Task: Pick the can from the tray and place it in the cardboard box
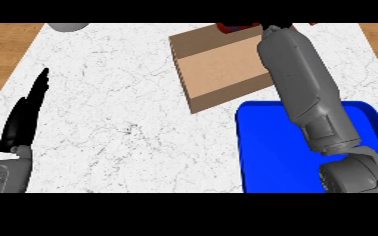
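Cardboard box (221, 67) taken as landmark | blue tray (269, 150) just below-right of it, bare where visible | can: only a red-blue scrap (235, 27) at far rim, identity unsure | right forearm (303, 85) stretched over box, right hand hidden, grasp cannot be told | left hand (26, 112) far left, resting, fingers straight.

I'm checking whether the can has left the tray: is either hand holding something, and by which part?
Cannot be told. The right hand is hidden behind its forearm over the cardboard box; only a red sliver shows there. The left hand rests open, holding nothing.
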`<action>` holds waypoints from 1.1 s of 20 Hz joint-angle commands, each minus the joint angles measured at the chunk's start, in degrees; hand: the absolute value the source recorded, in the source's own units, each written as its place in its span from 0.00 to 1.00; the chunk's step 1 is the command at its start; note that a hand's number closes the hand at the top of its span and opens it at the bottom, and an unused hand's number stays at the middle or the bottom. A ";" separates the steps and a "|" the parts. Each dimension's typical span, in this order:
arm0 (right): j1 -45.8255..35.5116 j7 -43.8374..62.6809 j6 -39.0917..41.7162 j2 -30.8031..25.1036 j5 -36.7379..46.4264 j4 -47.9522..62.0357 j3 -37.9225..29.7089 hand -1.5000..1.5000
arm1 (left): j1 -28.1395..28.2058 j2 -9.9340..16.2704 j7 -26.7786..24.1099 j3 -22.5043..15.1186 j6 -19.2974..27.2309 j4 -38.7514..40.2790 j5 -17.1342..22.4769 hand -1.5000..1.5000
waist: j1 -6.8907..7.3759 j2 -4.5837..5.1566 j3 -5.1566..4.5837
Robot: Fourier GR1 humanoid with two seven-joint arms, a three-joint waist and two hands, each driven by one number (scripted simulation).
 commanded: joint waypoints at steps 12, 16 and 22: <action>-3.01 -10.24 -8.94 -2.72 -7.29 13.56 -9.84 0.00 | 1.09 -1.56 -1.38 -0.72 0.13 -0.20 -0.32 0.50 | 1.58 0.68 0.10; -3.81 -14.47 -15.79 0.29 -9.81 11.89 -12.12 0.00 | -0.25 -0.05 -1.79 0.45 -1.03 0.98 0.43 0.50 | 1.30 0.53 0.08; -2.52 -23.02 -18.33 -1.66 -17.46 9.82 -18.66 0.00 | 1.66 -0.66 -1.53 0.14 0.45 -0.39 -0.89 0.50 | 0.36 0.03 0.11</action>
